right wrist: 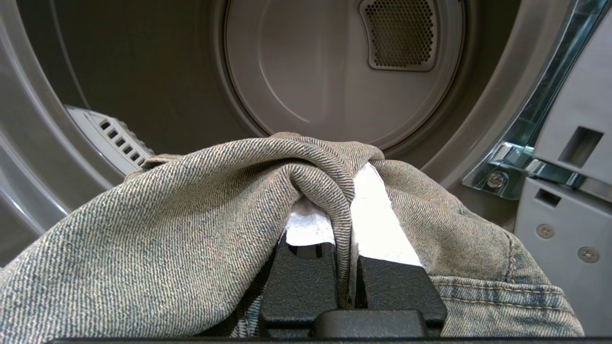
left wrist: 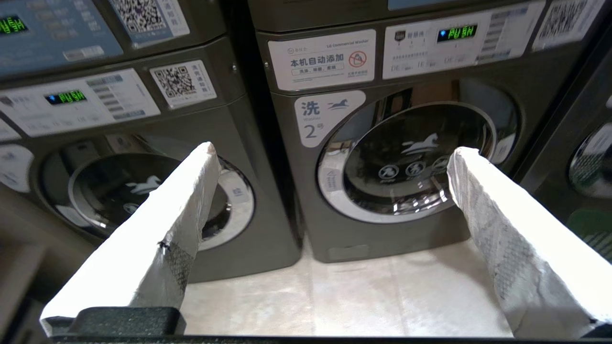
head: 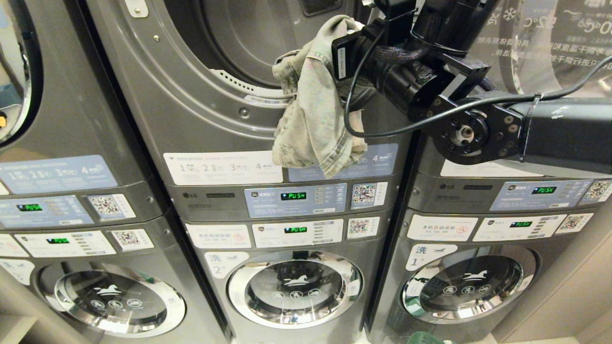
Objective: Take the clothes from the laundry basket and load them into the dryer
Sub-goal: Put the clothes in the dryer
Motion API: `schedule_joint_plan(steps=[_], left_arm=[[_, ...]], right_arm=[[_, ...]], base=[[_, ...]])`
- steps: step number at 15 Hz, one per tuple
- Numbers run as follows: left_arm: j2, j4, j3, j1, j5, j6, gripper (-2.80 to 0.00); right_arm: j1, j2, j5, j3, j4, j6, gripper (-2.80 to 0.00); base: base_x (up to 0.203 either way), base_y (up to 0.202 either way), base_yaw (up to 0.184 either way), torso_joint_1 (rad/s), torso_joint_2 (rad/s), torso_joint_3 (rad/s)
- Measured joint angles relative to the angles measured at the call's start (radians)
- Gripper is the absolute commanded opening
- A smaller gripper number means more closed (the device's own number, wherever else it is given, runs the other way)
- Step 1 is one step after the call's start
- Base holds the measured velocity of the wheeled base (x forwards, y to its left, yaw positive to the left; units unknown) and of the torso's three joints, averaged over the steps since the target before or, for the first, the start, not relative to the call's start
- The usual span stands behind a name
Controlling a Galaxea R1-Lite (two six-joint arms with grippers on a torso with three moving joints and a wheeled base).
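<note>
A faded denim garment (head: pixel 313 119) hangs in front of the open dryer (head: pixel 248 43), at the lower rim of its opening. My right gripper (right wrist: pixel 346 200) is shut on a fold of this garment (right wrist: pixel 167 224), and cloth drapes over both white fingers (right wrist: pixel 377 220). It faces the bare drum (right wrist: pixel 334 71). My left gripper (left wrist: pixel 334 150) is open with nothing in it, low down in front of the lower machines. It is outside the head view. A green edge (head: pixel 423 338) on the floor may be the laundry basket.
Three stacked grey machines stand side by side, with control panels (head: pixel 294 198) between upper and lower units. The lower round doors (head: pixel 294 286) are shut. The dryer's glass door (head: pixel 550 48) stands open to the right, its hinge (right wrist: pixel 516 167) close to the garment. Pale floor (left wrist: pixel 358 296) lies below.
</note>
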Motion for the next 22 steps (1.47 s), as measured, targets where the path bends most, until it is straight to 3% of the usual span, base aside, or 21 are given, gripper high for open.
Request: schedule_joint_plan(steps=[2,3,19,22], left_arm=[[0.0,-0.084,0.04,0.0,0.003,-0.127,0.0],[0.0,-0.11,0.051,0.0,0.002,-0.151,0.0],[-0.001,-0.126,0.074,0.0,-0.005,-0.091,0.0],[-0.001,-0.126,0.075,0.0,-0.005,-0.09,0.0]], right_arm=[[0.001,-0.006,-0.001,0.001,-0.001,-0.003,-2.8],[0.006,-0.01,-0.012,0.003,-0.001,-0.005,-2.8],[0.058,-0.02,-0.079,0.007,0.009,-0.003,-2.8],[0.057,-0.017,-0.081,0.007,0.008,-0.001,-2.8]], base=[[0.0,0.0,0.0,0.0,0.0,0.0],[0.0,0.0,0.0,0.0,0.0,0.0],[0.0,0.0,0.0,0.0,0.0,0.0],[0.001,0.149,-0.003,0.003,0.0,0.001]])
